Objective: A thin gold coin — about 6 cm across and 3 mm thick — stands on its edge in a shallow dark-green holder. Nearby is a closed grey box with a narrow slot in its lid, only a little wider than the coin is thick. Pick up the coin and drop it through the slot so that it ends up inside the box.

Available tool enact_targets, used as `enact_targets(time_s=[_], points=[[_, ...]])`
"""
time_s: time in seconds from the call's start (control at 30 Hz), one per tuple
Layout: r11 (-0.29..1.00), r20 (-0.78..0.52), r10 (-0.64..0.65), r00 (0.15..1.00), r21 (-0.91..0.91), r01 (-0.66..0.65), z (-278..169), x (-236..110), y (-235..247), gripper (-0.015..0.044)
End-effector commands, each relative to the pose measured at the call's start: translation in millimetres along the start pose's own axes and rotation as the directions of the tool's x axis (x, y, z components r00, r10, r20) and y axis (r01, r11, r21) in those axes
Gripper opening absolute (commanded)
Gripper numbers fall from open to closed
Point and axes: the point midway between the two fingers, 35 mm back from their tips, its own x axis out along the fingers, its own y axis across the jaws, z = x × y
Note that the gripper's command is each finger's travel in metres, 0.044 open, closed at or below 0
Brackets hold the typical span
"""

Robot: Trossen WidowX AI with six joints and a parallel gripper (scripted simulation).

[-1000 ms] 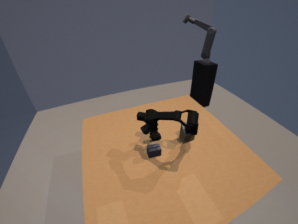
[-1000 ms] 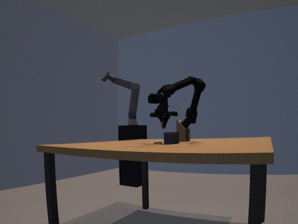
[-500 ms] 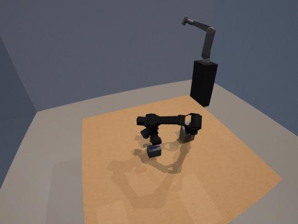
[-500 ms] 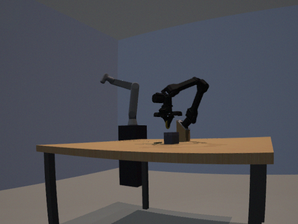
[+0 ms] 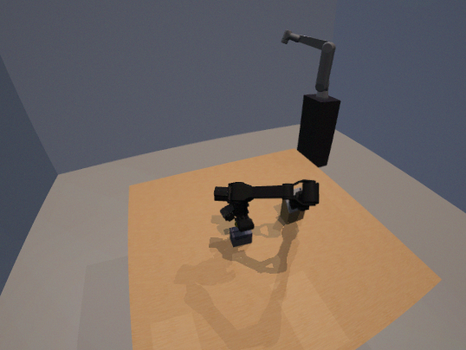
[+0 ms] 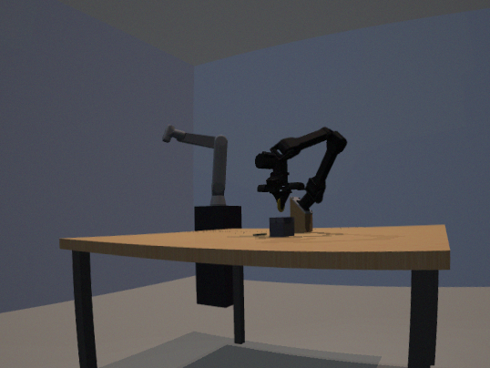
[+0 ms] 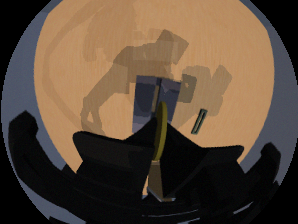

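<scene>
My gripper is shut on the thin gold coin, which shows edge-on between the fingers in the wrist view. It hangs a little above the closed grey box, with the coin's edge roughly in line with the narrow slot in the lid. The coin does not touch the lid. The shallow dark-green holder lies empty on the table beside the box.
The wooden table carries my arm's tan base block close behind the box. A second grey arm on a black pedestal stands beyond the table's far corner.
</scene>
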Motion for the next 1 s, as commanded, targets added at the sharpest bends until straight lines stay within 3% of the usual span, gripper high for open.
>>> enact_targets(time_s=[0.0, 0.97], points=[[1.000, -0.001, 0.000, 1.000, -0.001, 0.000, -0.1, 0.4, -0.7, 0.0000], [1.000, -0.002, -0.001, 1.000, 0.005, 0.001, 0.1, 3.5, 3.0, 0.0000]])
